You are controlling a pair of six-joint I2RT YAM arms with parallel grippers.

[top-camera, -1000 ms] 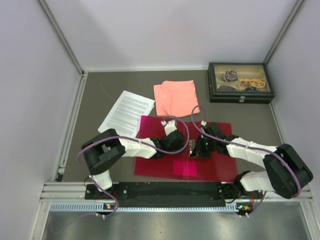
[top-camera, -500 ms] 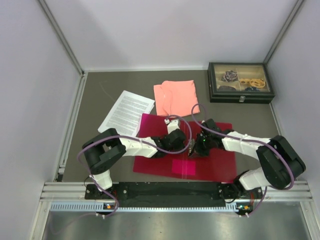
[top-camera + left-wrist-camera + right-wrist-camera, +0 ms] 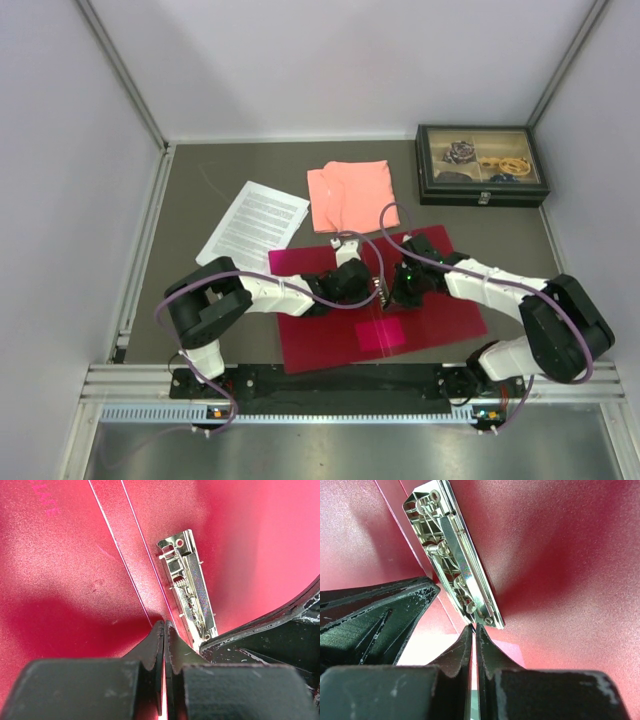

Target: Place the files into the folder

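Note:
The crimson folder (image 3: 440,315) lies open and skewed on the table in front of the arms, its pale label (image 3: 380,335) showing near the front. Its metal clip (image 3: 187,585) sits by the spine and also shows in the right wrist view (image 3: 455,555). My left gripper (image 3: 374,289) (image 3: 164,625) is shut over the folder (image 3: 65,570) at the spine. My right gripper (image 3: 397,288) (image 3: 474,627) is shut at the end of the clip. The files (image 3: 253,225) lie flat at the back left, apart from the folder.
A salmon-pink folded cloth (image 3: 350,195) lies behind the folder, between the files and a dark glass-lidded box (image 3: 483,165) of small items at the back right. Grey walls close in the table on the left, back and right.
The folder has turned counter-clockwise on the table, its right side swinging toward the back. Both grippers stayed together at the spine and the right one shifted slightly back.

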